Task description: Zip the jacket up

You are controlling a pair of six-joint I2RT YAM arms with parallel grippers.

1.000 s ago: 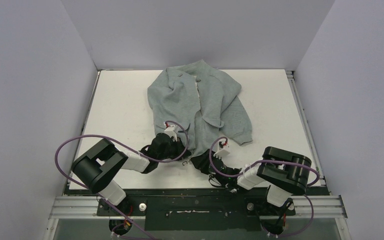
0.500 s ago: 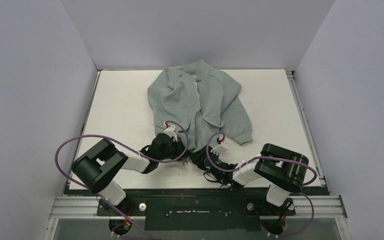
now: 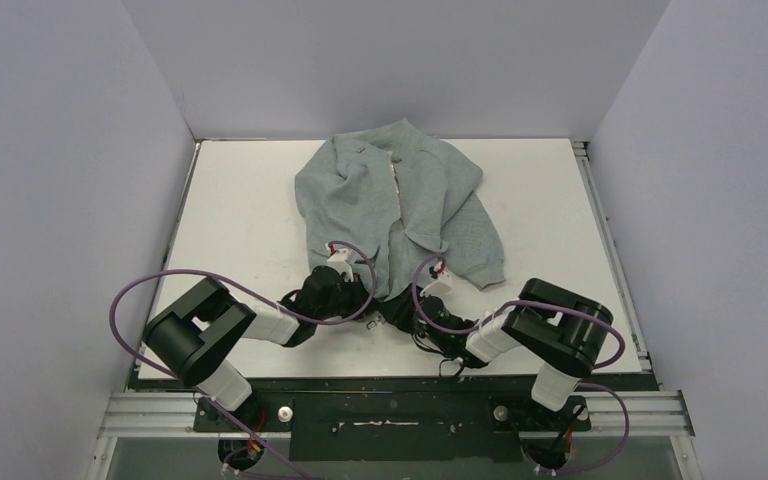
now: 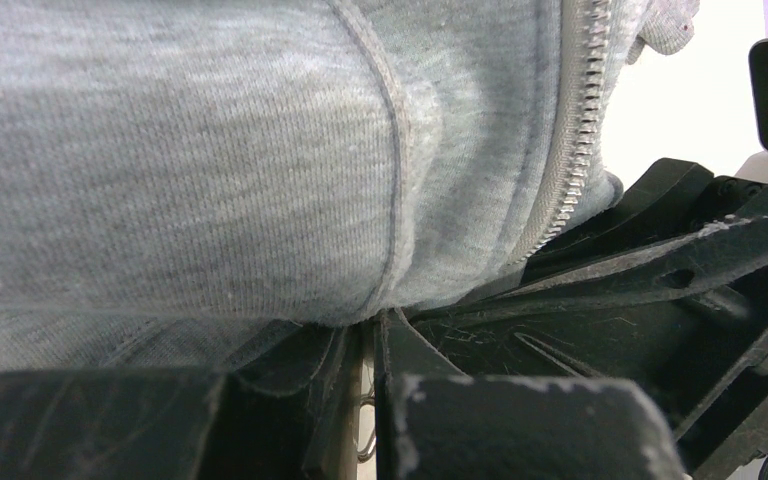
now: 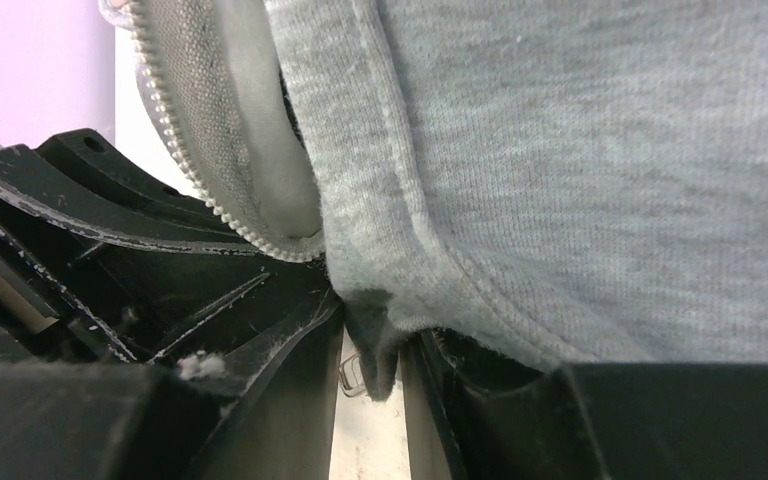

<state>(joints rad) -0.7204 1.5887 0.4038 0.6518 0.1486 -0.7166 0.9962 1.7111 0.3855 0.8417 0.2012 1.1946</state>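
Observation:
The light grey jacket [image 3: 400, 200] lies crumpled on the white table [image 3: 245, 215], its hem toward the arms. My left gripper [image 3: 364, 297] is at the hem's left front edge. In the left wrist view the left gripper [image 4: 372, 322] is shut on the jacket [image 4: 210, 170] hem fabric, beside the pale zipper teeth [image 4: 585, 110]. My right gripper [image 3: 398, 309] is at the other front edge. In the right wrist view the right gripper [image 5: 372, 322] stands narrowly apart, with a hem corner [image 5: 375, 350] hanging between the jaws beside a small metal loop [image 5: 350, 372]. Zipper teeth [image 5: 195, 170] run up on the left.
The two grippers sit almost tip to tip at the hem; the right gripper's black body [image 4: 660, 270] fills the right of the left wrist view. Purple cables [image 3: 150, 285] loop over the left arm. Grey walls [image 3: 70, 150] enclose the table on three sides.
My right arm has pushed forward and left, bringing its gripper up to the jacket hem next to the left gripper. The left arm and the jacket have not moved.

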